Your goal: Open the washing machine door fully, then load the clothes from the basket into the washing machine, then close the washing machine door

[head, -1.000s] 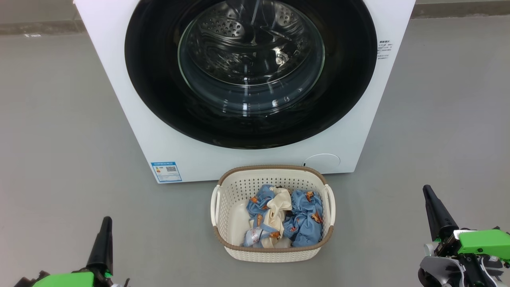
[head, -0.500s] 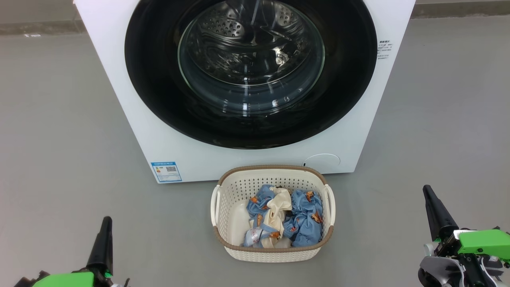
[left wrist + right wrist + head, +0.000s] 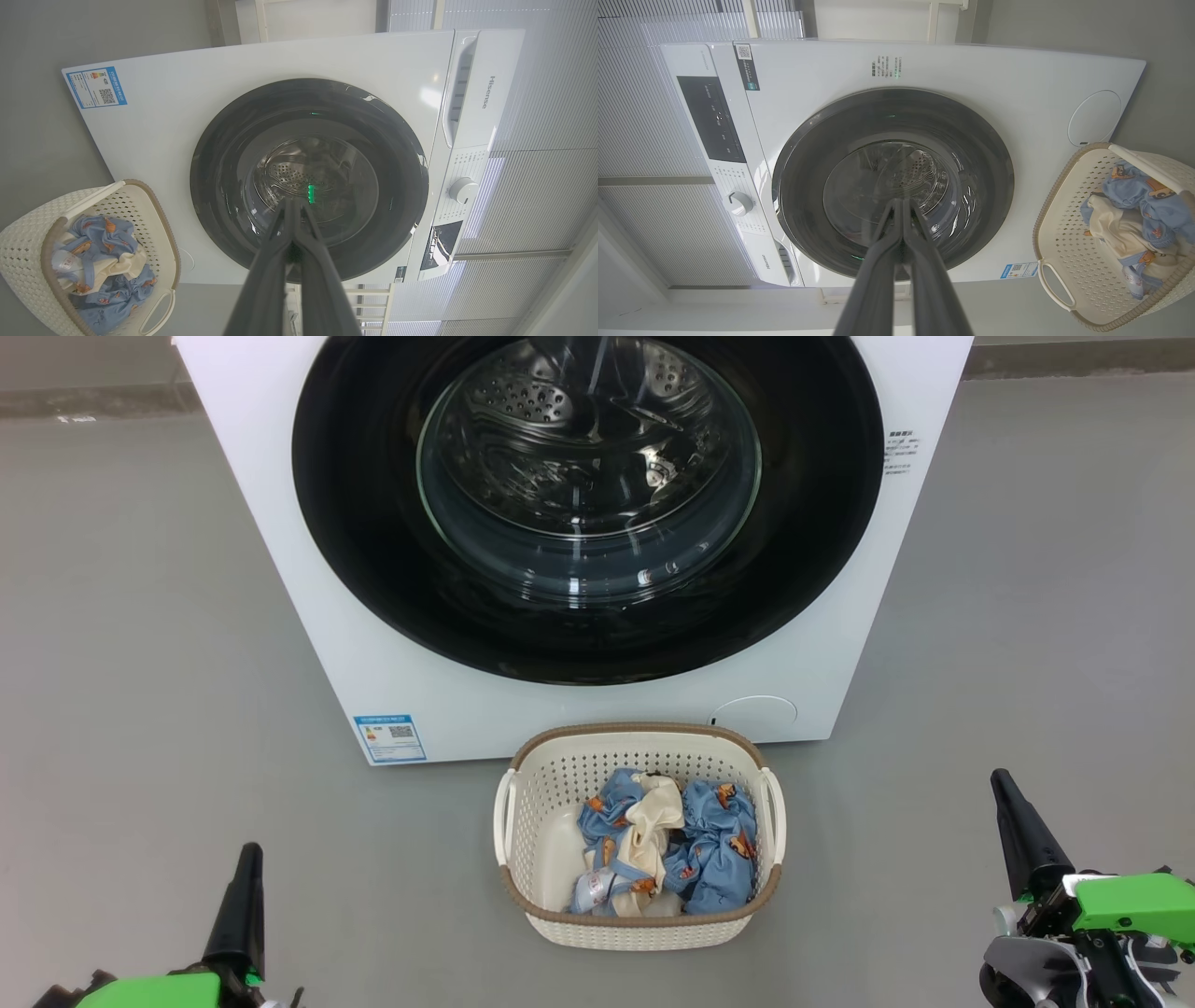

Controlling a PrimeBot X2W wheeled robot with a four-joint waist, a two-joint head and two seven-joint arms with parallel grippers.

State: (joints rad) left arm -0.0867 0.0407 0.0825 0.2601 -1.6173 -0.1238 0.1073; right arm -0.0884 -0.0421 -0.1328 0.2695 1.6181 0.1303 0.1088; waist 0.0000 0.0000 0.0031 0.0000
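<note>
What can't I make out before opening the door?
- Head view: top of the washing machine cut off by the upper edge.
- Handle of the washing machine door: indistinct on the black rim, all views.
- Floor of the basket: partly under the clothes.
- Print on the blue label: too small.

Shut washing machine door (image 3: 588, 523) across the drum (image 3: 523, 401); open floor (image 3: 140, 709) beside the basket (image 3: 644, 731).

A smooth, matt grey floor (image 3: 131, 616) carries everything here. The white front-loading washing machine (image 3: 467, 709) stands directly on it. A small cream perforated basket (image 3: 644, 930) with a brown rim sits on the floor just in front of the machine's lower edge; it looks close enough to touch, though that is unclear. A darker mottled strip (image 3: 93, 401) runs along the floor's far edge.
</note>
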